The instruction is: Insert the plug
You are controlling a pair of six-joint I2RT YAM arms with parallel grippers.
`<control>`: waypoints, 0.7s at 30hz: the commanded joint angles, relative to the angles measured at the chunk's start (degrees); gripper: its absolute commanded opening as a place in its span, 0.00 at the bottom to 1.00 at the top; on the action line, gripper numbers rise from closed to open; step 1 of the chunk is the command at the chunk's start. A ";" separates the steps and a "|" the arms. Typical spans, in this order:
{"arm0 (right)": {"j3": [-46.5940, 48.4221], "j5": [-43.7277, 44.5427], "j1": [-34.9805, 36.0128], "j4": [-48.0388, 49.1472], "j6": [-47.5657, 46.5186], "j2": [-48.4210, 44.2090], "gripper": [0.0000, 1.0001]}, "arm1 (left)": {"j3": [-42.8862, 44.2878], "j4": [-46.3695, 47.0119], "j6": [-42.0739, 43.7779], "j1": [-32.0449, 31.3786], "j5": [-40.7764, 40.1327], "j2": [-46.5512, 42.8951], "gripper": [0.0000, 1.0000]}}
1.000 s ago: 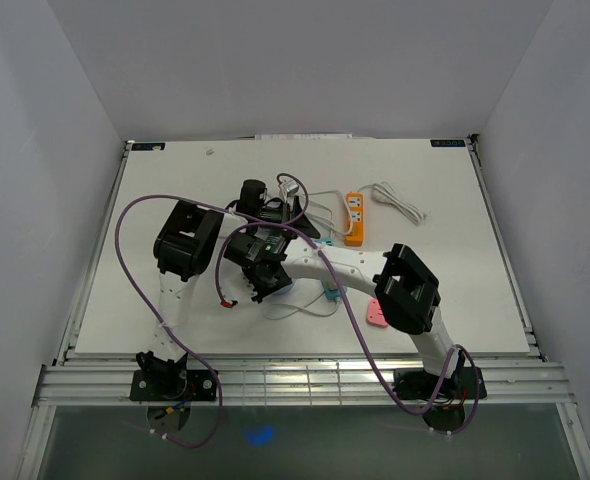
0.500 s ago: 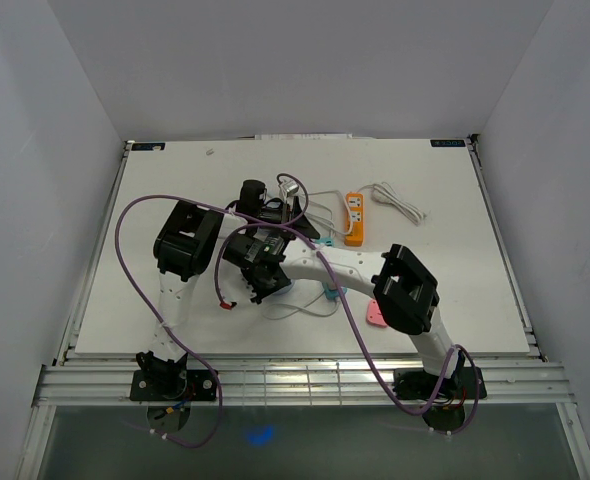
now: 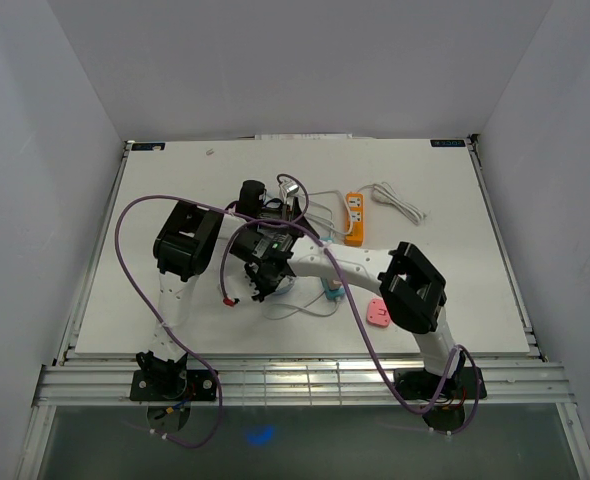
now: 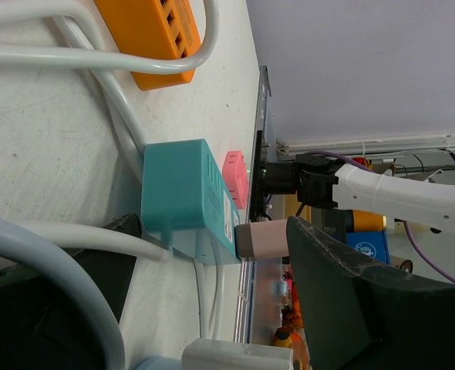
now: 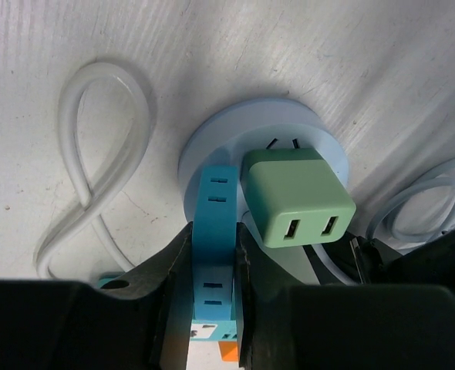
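Observation:
A pale green plug [image 5: 297,196] with two USB ports stands on a round light-blue socket [image 5: 212,150], two of the socket's slots showing at its far edge. My right gripper [image 5: 216,250] is shut on a blue slotted adapter over the socket, right beside the plug. In the top view it is low over the table's middle [image 3: 262,278]. My left gripper [image 4: 212,308] is open, one dark finger [image 4: 351,297] at the right. It hangs just behind the right one [image 3: 283,212]. It holds nothing.
An orange power strip [image 3: 354,218] with a white cable [image 3: 400,200] lies behind the arms. A teal adapter [image 4: 185,196] and a pink block [image 3: 378,312] lie to the right of the socket. White cable loops [image 5: 96,154] lie beside the socket.
The right arm's elbow has shifted slightly right and toward the back, uncovering more of the pink block. Both grippers stay where they were, the right one still shut.

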 commanded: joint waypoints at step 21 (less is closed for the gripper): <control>-3.81 -9.60 -4.21 -0.63 -4.38 0.64 0.47 | -3.54 -12.55 7.58 -0.35 -4.82 8.05 0.88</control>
